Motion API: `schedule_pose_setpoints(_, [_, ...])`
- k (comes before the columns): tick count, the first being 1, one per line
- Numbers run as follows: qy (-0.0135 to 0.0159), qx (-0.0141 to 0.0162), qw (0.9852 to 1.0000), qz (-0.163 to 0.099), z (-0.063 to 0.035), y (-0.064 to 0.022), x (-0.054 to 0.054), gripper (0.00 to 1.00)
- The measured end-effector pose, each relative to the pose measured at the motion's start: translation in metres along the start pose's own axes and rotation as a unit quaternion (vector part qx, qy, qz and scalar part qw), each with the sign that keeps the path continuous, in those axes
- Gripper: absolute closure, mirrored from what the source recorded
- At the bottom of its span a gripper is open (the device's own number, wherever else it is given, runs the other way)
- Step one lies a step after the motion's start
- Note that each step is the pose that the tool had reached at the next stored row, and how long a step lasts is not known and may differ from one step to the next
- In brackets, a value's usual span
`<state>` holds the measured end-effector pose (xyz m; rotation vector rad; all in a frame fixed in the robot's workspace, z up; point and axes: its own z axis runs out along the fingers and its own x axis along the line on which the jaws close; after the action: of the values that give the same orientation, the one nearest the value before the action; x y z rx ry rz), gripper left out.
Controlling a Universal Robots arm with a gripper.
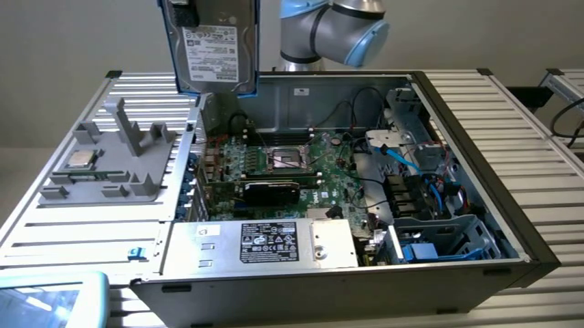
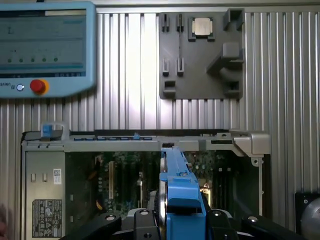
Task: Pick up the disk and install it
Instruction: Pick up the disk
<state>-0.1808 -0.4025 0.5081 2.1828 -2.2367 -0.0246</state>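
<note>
We find the gripper [image 2: 177, 222] clamped on the disk [image 1: 215, 48], on edge, long axis vertical, over the case's [image 1: 483, 160] far side at the exterior view's left; the bay [image 1: 447, 229] lies nearer, rightward

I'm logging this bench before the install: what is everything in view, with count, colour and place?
rectangular hard disk in plastic carrier: one, silver-grey and blue, aloft over the case.
open metal computer case: one, grey-black, on the table.
motherboard: one, green, inside the case.
labelled box power supply: one, silver, case's near edge.
moulded fixture plate: one, grey, on table, exterior view's left of case.
small square CPU chip: one, silver, on the fixture.
teach pendant: one, light blue, table's near edge.
ribbed aluminium table: one, silver, under everything.
robot arm: one, silver and light blue, behind the case.
gripper: one, black, shut on the disk.
</note>
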Motion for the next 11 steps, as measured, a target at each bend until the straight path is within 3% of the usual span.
schedule_pose_setpoints(11, [0.0000,0.0000,1.0000,0.000,-0.0009,-0.0411,0.013,0.63])
